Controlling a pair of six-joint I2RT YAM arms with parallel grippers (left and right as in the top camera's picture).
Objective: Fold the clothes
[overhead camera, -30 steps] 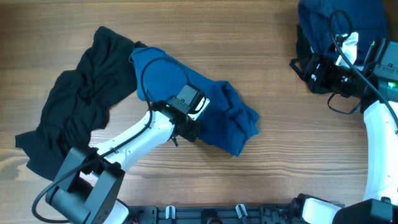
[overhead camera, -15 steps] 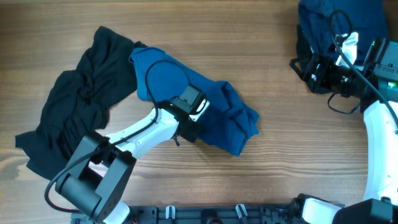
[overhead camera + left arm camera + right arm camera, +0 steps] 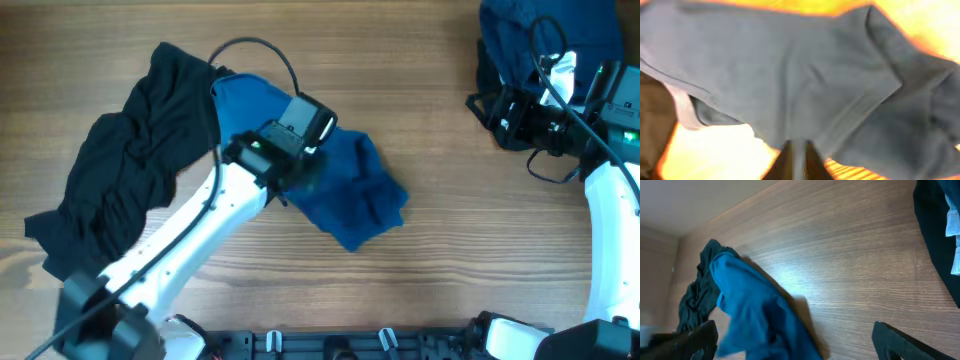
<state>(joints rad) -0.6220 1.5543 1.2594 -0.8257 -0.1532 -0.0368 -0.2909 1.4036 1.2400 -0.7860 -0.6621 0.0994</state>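
Tabletop seen from above: royal-blue garment lies crumpled near the middle, its far-left end touching the black garment, which sprawls toward the left edge. Left arm reaches from the near-left corner over the blue cloth, and its wrist hides the fingers in this view.

Left wrist view supplies what is hidden: left gripper has its two fingers pressed together on a fold of the royal-blue garment, which fills nearly the whole frame. A pale strip shows at the left of the cloth.

Heap of dark clothes, navy and black, sits in the far-right corner, with the right arm just beside it.

Right wrist view: right gripper is released, its fingers spread wide apart at the bottom corners of the frame, holding nothing. This view shows a pale grey piece within the heap. It also shows the blue garment raised in a ridge above its own shadow, well apart from the heap.
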